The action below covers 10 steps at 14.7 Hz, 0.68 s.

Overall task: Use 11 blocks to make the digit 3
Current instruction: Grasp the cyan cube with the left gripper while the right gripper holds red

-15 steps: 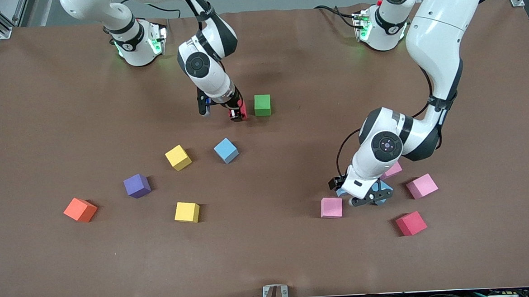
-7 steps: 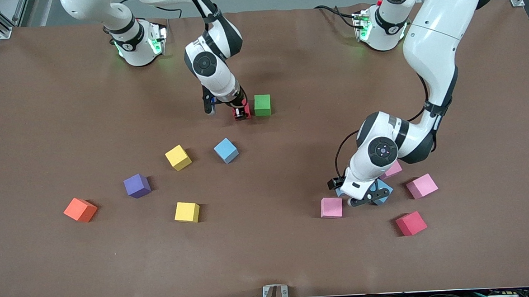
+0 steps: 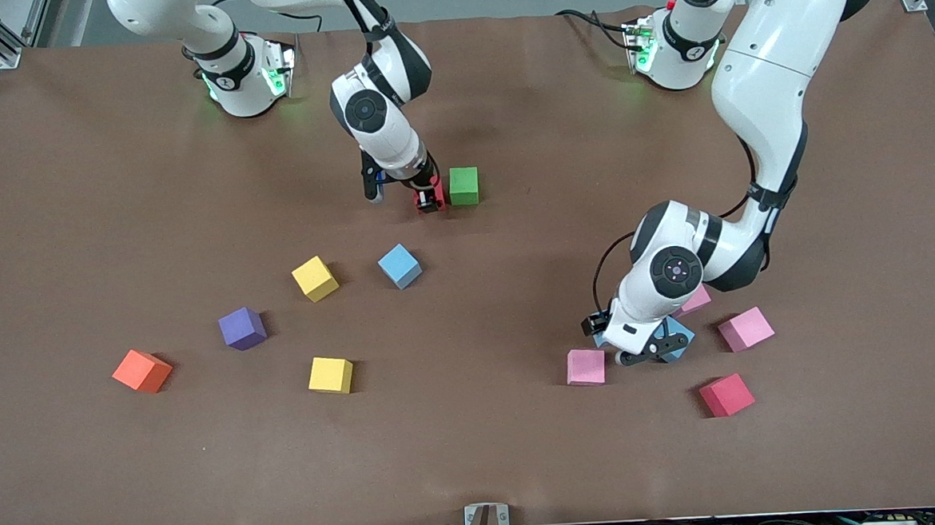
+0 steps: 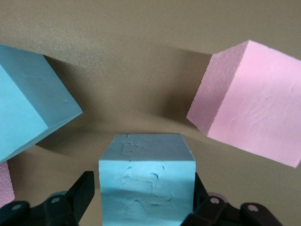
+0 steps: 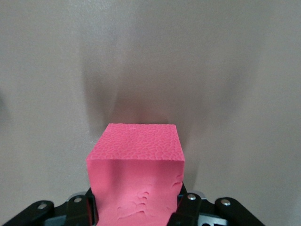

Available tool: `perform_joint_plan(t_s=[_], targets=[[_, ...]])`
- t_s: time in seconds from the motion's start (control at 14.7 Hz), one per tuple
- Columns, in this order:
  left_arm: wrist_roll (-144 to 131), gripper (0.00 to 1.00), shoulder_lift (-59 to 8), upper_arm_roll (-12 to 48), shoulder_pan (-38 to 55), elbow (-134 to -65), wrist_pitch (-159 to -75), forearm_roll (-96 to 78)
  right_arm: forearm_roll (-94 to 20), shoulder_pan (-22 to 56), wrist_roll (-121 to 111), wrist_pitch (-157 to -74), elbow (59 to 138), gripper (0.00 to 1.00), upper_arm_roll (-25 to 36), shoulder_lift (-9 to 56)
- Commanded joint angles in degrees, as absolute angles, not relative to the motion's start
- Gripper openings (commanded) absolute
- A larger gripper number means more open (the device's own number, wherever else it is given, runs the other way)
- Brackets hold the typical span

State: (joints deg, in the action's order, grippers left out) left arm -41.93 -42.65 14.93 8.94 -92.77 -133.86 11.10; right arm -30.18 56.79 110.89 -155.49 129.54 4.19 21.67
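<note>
My right gripper [image 3: 430,200] is shut on a red block [image 5: 136,165], held low at the table close beside the green block [image 3: 463,186], on the side toward the right arm's end. My left gripper [image 3: 650,353] is down over a blue block [image 4: 146,179] that stands between its open fingers; one finger [image 4: 200,193] touches it and the other shows a small gap. A second blue block [image 4: 28,103] and a pink block [image 4: 254,117] lie close by. More blocks lie loose: blue [image 3: 400,266], yellow [image 3: 315,278], yellow [image 3: 330,375], purple [image 3: 242,328], pink [image 3: 586,367], pink [image 3: 746,329], red [image 3: 726,394].
An orange cube [image 3: 142,371] lies toward the right arm's end of the brown table [image 3: 478,470]. A third pink block [image 3: 697,298] is half hidden under the left arm's wrist. The left arm's elbow hangs over the table near its base.
The right gripper carried the red block a little closer to the green block. The left gripper's fingers narrowed around the blue block, and its hand shifted slightly.
</note>
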Motion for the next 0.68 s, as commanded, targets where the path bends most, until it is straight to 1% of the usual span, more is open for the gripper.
perform_joint_plan(t_s=[0.0,0.34,0.48,0.61], targets=[[-43.15,0.85,-43.33,15.12,8.88,-91.14,-133.16,11.08,-31.82,57.92,111.36,-156.53,129.64,0.09,4.57,22.32],[-43.51,0.85,-43.42,15.03,8.79,-89.91,-133.15,10.72,-31.82,58.27,112.06,-156.10,129.02,0.11,4.57,22.32],[-43.59,0.81,-43.42,15.03,8.88,-89.91,-133.15,10.72,-31.82,58.27,112.06,-156.01,129.02,0.11,4.57,22.32],[-43.59,0.75,-43.42,15.03,8.70,-90.00,-133.16,10.72,-31.82,58.36,112.15,-156.00,129.02,0.11,4.57,22.32]])
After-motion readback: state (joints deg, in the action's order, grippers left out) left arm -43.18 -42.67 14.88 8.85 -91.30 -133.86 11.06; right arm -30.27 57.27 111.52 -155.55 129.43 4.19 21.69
